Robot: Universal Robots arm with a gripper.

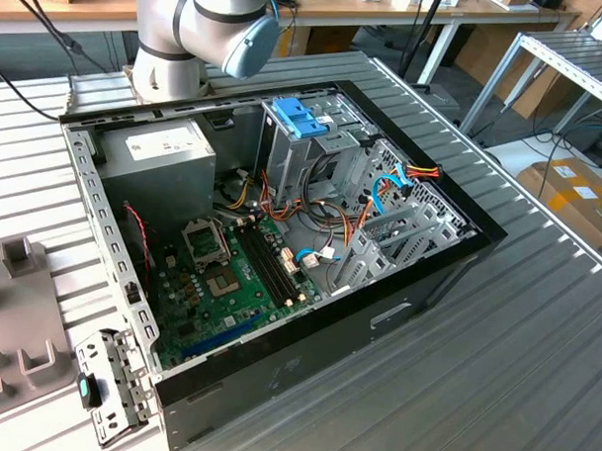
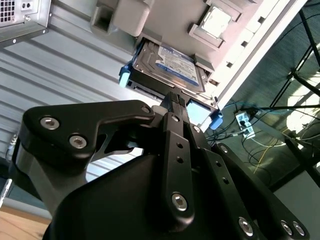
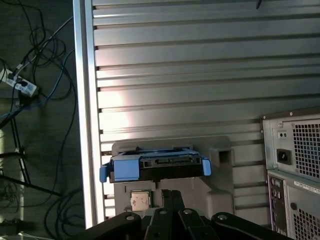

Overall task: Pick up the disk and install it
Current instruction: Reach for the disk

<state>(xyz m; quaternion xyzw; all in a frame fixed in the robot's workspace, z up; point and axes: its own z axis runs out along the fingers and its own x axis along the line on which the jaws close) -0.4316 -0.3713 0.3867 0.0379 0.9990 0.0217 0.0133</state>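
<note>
The disk is a flat silver-grey drive with a blue and white label and blue side rails. It stands upright in a slot of a grey plastic holder on the ribbed metal table. In the first wrist view the disk shows its connector edge between the blue rail ends. My gripper is just short of the disk's near edge, its black fingers pressed together with nothing between them. In the first wrist view the gripper sits close in front of the disk.
The open computer case lies on the table, with a drive cage and blue latch at its far side. Its rear panel stands beside the holder. A small square chip rests in the holder. The table edge drops to floor cables.
</note>
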